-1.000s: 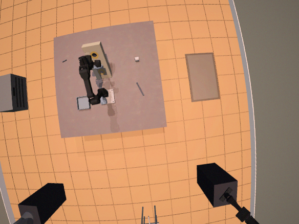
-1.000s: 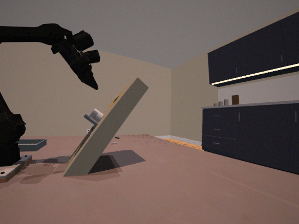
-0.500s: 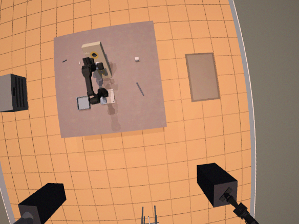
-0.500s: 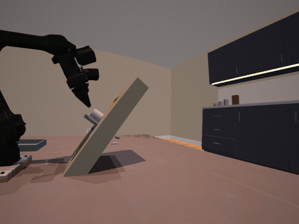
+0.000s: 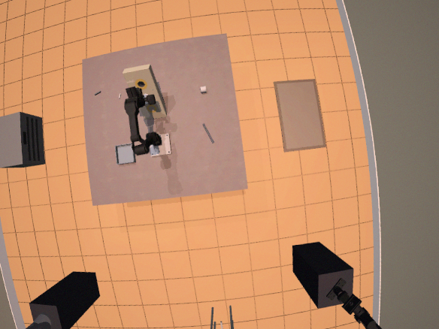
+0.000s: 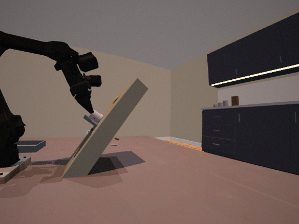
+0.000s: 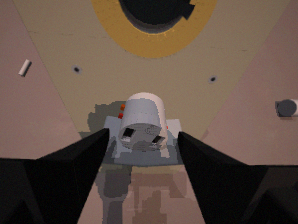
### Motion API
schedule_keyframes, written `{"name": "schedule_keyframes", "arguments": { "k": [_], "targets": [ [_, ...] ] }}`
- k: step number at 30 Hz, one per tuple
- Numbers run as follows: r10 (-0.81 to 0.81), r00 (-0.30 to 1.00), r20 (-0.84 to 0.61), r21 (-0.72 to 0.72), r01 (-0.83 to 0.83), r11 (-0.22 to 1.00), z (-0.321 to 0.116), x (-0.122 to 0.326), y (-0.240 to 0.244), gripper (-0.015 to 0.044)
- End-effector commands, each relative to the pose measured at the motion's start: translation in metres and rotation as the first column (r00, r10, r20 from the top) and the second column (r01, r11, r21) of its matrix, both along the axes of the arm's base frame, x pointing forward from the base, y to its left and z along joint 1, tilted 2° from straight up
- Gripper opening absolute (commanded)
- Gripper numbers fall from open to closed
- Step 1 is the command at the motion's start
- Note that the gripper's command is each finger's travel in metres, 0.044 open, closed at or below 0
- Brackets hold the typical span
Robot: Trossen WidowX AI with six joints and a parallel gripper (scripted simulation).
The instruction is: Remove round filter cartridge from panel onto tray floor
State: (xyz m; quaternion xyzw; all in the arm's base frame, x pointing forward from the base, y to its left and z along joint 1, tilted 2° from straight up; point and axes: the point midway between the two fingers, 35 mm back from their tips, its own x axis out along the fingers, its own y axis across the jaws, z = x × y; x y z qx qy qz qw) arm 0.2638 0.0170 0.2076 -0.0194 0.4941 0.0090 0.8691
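Filter cartridge (image 6: 97, 116) (image 7: 144, 120) out of socket, lying on sloped panel (image 6: 112, 122) (image 7: 55, 45) against grey ledge (image 6: 90, 120) (image 7: 172, 145) | pincer (image 6: 92, 112) (image 7: 144, 134) spread, nothing pinched | cartridge best straddled evenly, then squeezed gently before lifting

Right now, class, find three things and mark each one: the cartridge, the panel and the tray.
Cartridge (image 6: 97, 116) (image 7: 145, 115): exterior and wrist views, on its side wall.
Panel (image 5: 157, 98) (image 6: 116, 116) (image 7: 55, 42): top, exterior and wrist views, on its body.
Tray (image 5: 125, 154) (image 6: 30, 148): top view, floor; exterior view, side wall.
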Motion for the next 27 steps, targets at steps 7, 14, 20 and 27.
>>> {"name": "schedule_keyframes", "arguments": {
  "k": [7,14,20,27],
  "targets": [
    [0.007,1.0,-0.005,-0.001,-0.007,1.0,-0.014,0.006,0.0,0.0305],
    [0.0,1.0,-0.001,0.0,0.0,1.0,-0.011,0.005,0.0,0.0226],
    [0.0,1.0,-0.001,0.0,0.0,1.0,-0.011,0.005,0.0,0.0186],
    [0.0,1.0,-0.001,0.0,0.0,1.0,-0.005,0.01,0.0,0.0002]
  ]
}}
